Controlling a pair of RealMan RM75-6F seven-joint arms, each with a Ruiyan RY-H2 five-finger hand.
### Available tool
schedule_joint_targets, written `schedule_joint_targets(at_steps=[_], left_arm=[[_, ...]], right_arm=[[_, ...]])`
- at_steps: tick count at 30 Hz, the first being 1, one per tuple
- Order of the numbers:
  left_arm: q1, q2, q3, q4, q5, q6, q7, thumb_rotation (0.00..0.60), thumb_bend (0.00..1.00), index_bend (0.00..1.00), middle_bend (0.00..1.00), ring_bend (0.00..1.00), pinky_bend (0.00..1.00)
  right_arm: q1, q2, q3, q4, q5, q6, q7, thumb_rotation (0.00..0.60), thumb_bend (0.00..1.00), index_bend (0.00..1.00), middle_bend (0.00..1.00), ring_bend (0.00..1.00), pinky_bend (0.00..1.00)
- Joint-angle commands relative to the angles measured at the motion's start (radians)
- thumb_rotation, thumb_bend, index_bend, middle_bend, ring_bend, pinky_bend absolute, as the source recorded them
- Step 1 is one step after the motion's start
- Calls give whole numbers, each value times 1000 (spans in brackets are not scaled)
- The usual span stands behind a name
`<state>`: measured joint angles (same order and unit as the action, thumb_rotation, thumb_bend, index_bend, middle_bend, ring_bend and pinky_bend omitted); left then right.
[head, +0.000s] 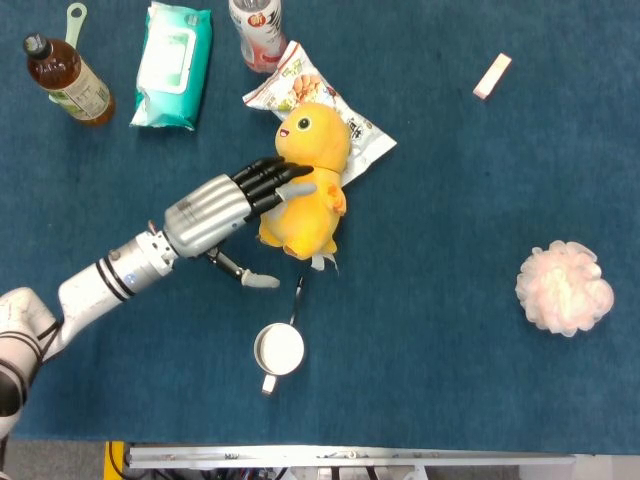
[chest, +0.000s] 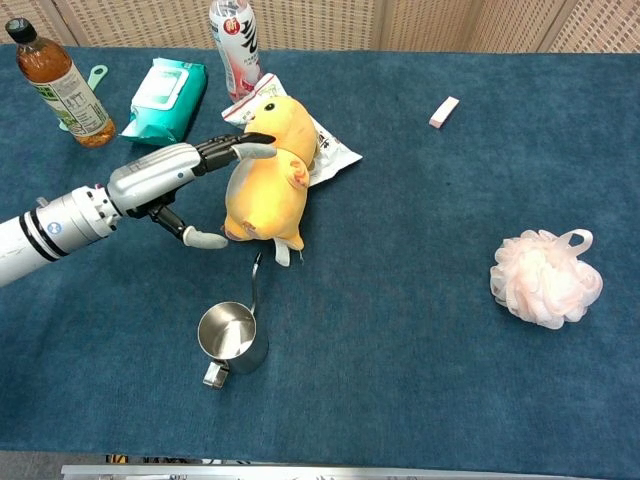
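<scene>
With my left hand (head: 225, 205) spread wide, its fingers (head: 275, 180) lie across the yellow chick plush (head: 305, 195), thumb (head: 250, 275) stuck out below and not closed on anything, so I'm touching the toy, not holding it. Chest view shows the same: left hand (chest: 170, 180), fingertips on the chick plush (chest: 265, 190) at its neck, thumb just off its lower edge. Plush lies right at my fingertips, stretching away past them, head toward the far side of the table. Under its head, just beyond my fingers, is a snack packet (head: 300, 85). Near my thumb, on the side toward me, sits a small steel measuring cup (head: 278, 348) with its short handle pointing away from the plush. Beyond the back of my hand: wet wipes pack (head: 172, 65), pink-label bottle (head: 256, 30), brown tea bottle (head: 70, 82) beside a green scoop (head: 74, 20). Well apart, far past the plush: pink bath pouf (head: 564, 287) and a small pink eraser block (head: 492, 76). All on blue cloth table (head: 450, 180). Right hand shows in neither view.
</scene>
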<state>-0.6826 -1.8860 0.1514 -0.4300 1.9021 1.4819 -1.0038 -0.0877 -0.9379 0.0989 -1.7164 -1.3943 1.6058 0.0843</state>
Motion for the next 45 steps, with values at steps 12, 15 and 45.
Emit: schedule_joint_targets(at_steps=[12, 15, 45], left_arm=[[6, -66, 53, 110, -16, -1, -40, 264, 6, 0, 0, 0, 0], [11, -59, 57, 112, -22, 12, -42, 264, 6, 0, 0, 0, 0], [12, 12, 86, 34, -55, -16, -5, 278, 6, 0, 0, 0, 0]], right_arm=[[-6, 2, 1, -6, 4, 1, -8, 600, 0, 253, 354, 205, 233], [-6, 1, 1, -7, 3, 1, -9, 600, 0, 252, 354, 205, 233], [-2, -4, 5, -14, -2, -2, -23, 600, 0, 252, 354, 205, 233]])
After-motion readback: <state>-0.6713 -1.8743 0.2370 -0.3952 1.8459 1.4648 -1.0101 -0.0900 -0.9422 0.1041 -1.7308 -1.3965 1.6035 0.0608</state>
